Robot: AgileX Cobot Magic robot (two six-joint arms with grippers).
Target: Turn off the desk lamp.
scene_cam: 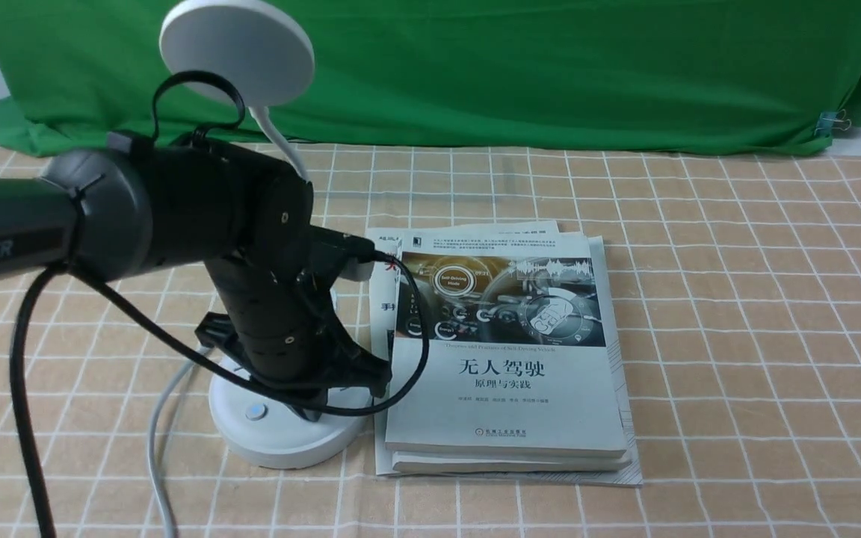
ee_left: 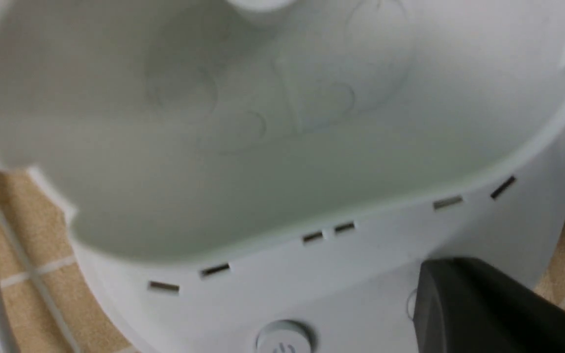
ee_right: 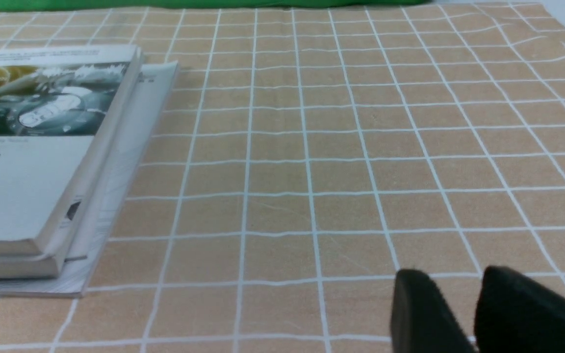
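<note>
In the front view, the black left gripper [scene_cam: 312, 412] is over the round base of the white plastic desk lamp [scene_cam: 288, 441], left of the stacked books [scene_cam: 505, 373]. The left wrist view shows its dark fingertips together at the base. In the right wrist view, the black right gripper's [ee_right: 451, 272] jaws stand narrowly apart.

Your front view faces forward over the table [scene_cam: 737, 336]; your right wrist view shares the books [scene_cam: 505, 403], left of frame.

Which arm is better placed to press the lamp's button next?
Left, I'd judge. The black left gripper is already over the white round lamp base, near its round power button. The black right gripper is over tiled-pattern tabletop, right of the book stack.
</note>
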